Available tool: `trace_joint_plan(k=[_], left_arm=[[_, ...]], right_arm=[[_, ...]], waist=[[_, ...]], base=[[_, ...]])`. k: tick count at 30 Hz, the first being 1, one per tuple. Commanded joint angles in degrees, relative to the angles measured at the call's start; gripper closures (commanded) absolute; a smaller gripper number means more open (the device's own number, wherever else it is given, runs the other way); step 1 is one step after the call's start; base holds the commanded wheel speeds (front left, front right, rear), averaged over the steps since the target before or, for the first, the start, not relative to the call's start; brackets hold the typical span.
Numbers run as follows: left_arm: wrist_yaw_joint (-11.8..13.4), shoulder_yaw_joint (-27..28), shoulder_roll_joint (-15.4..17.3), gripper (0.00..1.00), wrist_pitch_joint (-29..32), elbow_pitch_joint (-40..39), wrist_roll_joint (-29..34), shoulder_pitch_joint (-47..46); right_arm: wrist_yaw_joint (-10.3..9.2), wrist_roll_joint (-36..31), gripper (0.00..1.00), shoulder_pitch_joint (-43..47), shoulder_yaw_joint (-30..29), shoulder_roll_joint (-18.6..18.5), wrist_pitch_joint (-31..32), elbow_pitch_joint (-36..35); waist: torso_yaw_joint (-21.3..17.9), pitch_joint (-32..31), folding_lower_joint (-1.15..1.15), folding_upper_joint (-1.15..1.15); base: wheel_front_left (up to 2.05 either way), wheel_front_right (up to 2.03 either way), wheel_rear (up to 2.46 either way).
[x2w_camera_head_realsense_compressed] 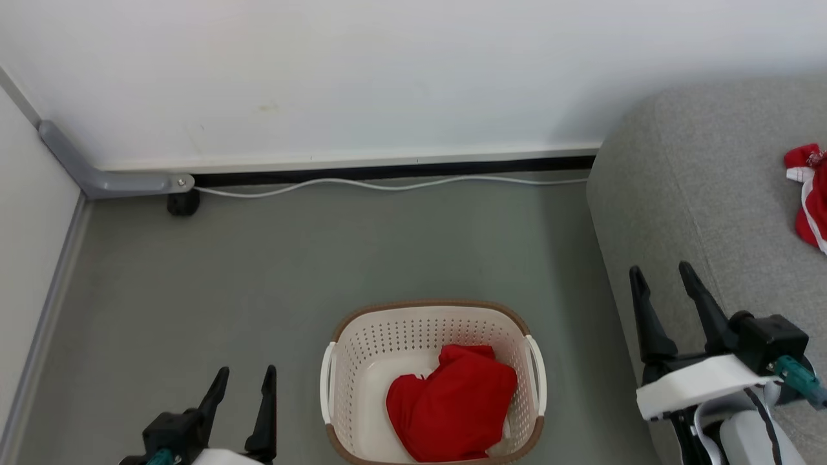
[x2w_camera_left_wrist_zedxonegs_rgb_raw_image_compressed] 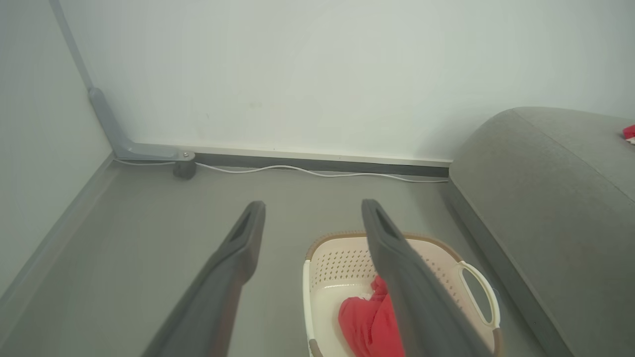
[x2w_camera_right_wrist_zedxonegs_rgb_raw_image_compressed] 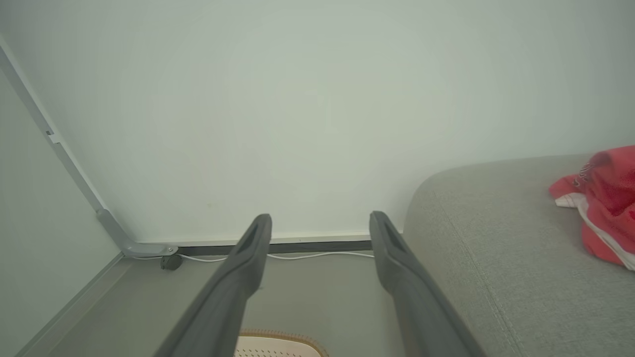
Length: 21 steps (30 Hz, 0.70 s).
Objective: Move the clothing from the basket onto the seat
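I see the basket point(x2w_camera_head_realsense_compressed: 400, 336) standing upright on the grey floor point(x2w_camera_head_realsense_compressed: 226, 278), low in the middle of my head view. A red garment point(x2w_camera_head_realsense_compressed: 455, 403) lies crumpled inside it, on the right side of the basket's bottom. A little bit of white peeks out under it.

The seat point(x2w_camera_head_realsense_compressed: 698, 187) is to the right of the basket. It is near the basket, but I cannot tell if they touch. A second red garment point(x2w_camera_head_realsense_compressed: 807, 194) with white trim lies on top of the seat, far over at the right edge of the view, well apart from the basket.

My left gripper point(x2w_camera_head_realsense_compressed: 245, 371) is at the lower left, over the floor, just beside the basket. Its two dark fingers stand wide apart, with nothing between them. My right gripper point(x2w_camera_head_realsense_compressed: 661, 270) is at the lower right, over the left edge of the seat. Its fingers are wide apart too and hold nothing. Neither one touches any clothing.

A white cable point(x2w_camera_head_realsense_compressed: 387, 185) runs along the bottom of the wall point(x2w_camera_head_realsense_compressed: 387, 77) behind the basket.
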Motion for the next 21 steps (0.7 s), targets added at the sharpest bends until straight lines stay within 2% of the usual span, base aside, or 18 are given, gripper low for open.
trace_joint_plan(k=[1, 13, 21], left_arm=[[-0.11, 0.74, 0.33, 0.0, -0.52, -0.61, -0.35, -4.04], [-0.8, -12.63, 0.33, 0.0, -0.52, 8.02, -3.68, -17.68], [-1.24, -19.69, 0.33, 0.0, -0.52, 13.73, -5.43, -26.72]], right_arm=[[0.17, 0.42, 0.0, -2.71, 1.45, -0.75, -0.34, -2.0], [0.17, 2.24, 0.0, -13.52, 2.28, -2.96, -0.34, -6.76], [0.17, 2.83, 0.0, -19.36, 2.77, -3.43, -0.34, -9.1]], waist=[[-0.99, 3.22, 0.0, 0.0], [-2.95, 20.37, 0.0, 0.0], [-3.88, 29.3, 0.0, 0.0]], base=[[0.0, 0.0, 0.0], [0.0, 0.0, 0.0], [0.0, 0.0, 0.0]])
